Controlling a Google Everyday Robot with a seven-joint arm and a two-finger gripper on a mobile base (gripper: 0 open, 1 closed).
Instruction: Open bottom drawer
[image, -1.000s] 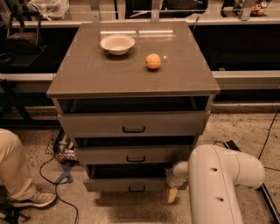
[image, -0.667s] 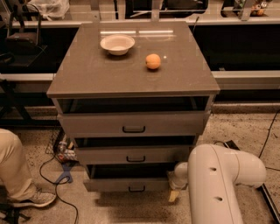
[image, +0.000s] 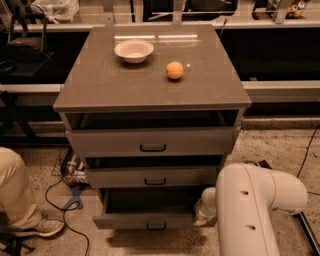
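The bottom drawer (image: 150, 220) is the lowest of three grey drawers in the cabinet. It stands pulled out toward me, with its dark inside showing above the flat front and its small black loop handle (image: 156, 226) at the middle. My gripper (image: 202, 216) is at the right end of this drawer's front, at the tip of my white arm (image: 250, 205), which hides most of it.
The middle drawer (image: 155, 177) and the top drawer (image: 152, 142) also stand slightly out. A white bowl (image: 134, 50) and an orange (image: 174, 70) sit on the cabinet top. A person's leg and shoe (image: 20, 200) and cables (image: 70, 200) are on the floor at the left.
The bottom drawer has slid out toward me. My gripper has moved the same way along with the drawer's right end.
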